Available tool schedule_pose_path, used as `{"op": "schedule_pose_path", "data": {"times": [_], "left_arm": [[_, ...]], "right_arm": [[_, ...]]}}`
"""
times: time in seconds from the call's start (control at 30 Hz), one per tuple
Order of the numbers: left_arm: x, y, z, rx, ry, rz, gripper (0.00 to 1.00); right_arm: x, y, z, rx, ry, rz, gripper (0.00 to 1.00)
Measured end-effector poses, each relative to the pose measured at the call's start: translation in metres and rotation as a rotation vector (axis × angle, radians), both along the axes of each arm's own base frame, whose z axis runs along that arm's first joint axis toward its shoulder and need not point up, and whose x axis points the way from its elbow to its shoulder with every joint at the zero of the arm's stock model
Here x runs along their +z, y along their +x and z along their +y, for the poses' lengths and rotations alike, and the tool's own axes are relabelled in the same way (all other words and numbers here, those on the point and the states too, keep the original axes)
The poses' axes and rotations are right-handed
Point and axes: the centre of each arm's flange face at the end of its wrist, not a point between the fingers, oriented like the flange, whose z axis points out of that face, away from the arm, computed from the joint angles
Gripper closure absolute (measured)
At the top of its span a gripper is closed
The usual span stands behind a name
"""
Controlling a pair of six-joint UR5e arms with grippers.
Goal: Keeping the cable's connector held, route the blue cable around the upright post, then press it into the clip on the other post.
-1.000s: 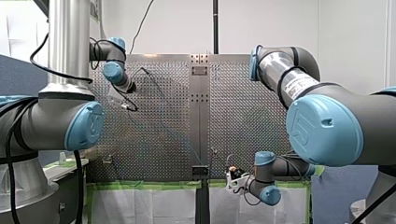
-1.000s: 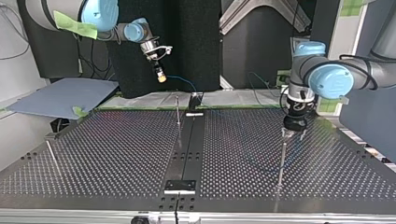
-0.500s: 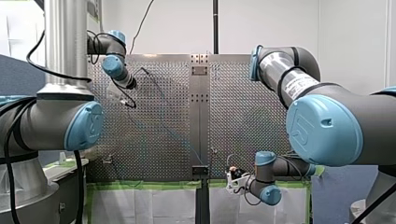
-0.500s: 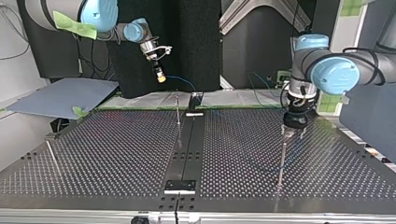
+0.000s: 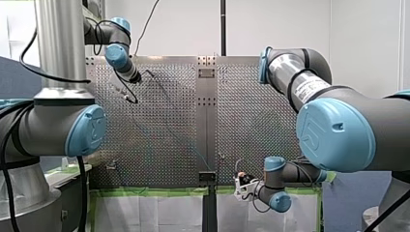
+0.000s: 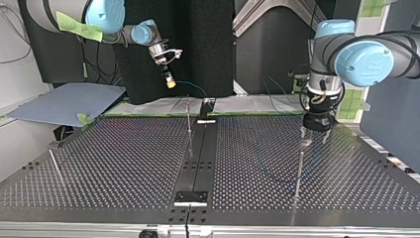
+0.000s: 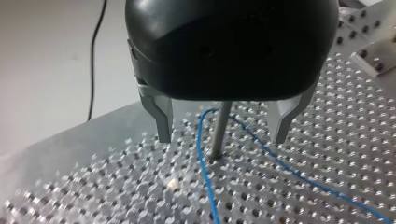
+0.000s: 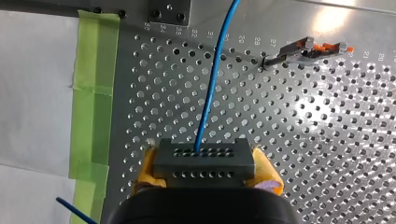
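1. Blue cable (image 8: 212, 79) comes out of a dark grey connector (image 8: 204, 156) and runs straight ahead of my right gripper (image 8: 205, 168) over the perforated metal table (image 8: 327, 140).
2. The jaws of my right gripper are clenched on the connector, and the yellow pads (image 8: 267, 173) press on its 2 sides.
3. In the top view my right gripper (image 6: 170, 80) hangs in the air over the far edge of the table, at the view's left, and it points downward.
4. My left gripper (image 7: 222, 137) is black with 2 metal fingers (image 7: 163, 119). Its jaws are released: they stand wide apart, 1 on each side of the upright post (image 7: 218, 130), and they touch neither the post nor the cable.
5. In the left wrist view the cable (image 7: 203, 158) bends round this post just under the gripper's body. One part goes down toward the table, and the other part runs off across the holes.
6. In the top view the same post (image 6: 298, 171) stands at the view's right, with my left gripper (image 6: 313, 138) over its upper end.
7. A clip (image 8: 306, 50) with orange parts sits on a second thin post (image 6: 188, 116) near the middle of the far edge. The cable passes beside it, apart from it, and is not in the clip.
8. A strip of green tape (image 8: 91, 93) lies along the table's edge, beside my right gripper.
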Motion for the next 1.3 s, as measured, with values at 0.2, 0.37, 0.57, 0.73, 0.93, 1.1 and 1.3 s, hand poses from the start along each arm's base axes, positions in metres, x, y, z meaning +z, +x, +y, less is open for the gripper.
{"op": "schedule_pose_path", "data": {"times": [0.2, 0.37, 0.57, 0.73, 0.93, 1.1, 1.3], "left_arm": [[0.017, -0.019, -0.017, -0.037, 0.044, -0.025, 0.00], [0.033, -0.040, -0.032, -0.049, 0.081, -0.046, 0.00], [0.051, -0.063, -0.045, -0.055, 0.142, -0.079, 0.00], [0.050, -0.069, -0.045, -0.054, 0.196, -0.051, 0.00], [0.040, -0.061, -0.039, -0.014, 0.275, 0.036, 0.00], [0.040, -0.047, -0.034, 0.023, 0.341, 0.100, 0.00], [0.059, -0.040, -0.034, 0.002, 0.403, 0.110, 0.00]], "right_arm": [[0.000, -0.001, -0.001, -0.003, 0.003, 0.000, 1.00], [0.000, -0.001, 0.000, 0.005, 0.006, 0.001, 1.00], [-0.001, 0.000, 0.001, 0.017, 0.009, 0.001, 1.00], [-0.001, 0.000, 0.001, 0.022, 0.009, 0.001, 1.00], [-0.001, 0.001, 0.001, 0.025, 0.008, 0.001, 1.00], [-0.001, 0.001, 0.002, 0.029, 0.007, 0.000, 1.00], [0.000, 0.001, 0.002, 0.029, 0.006, 0.000, 1.00]]}}
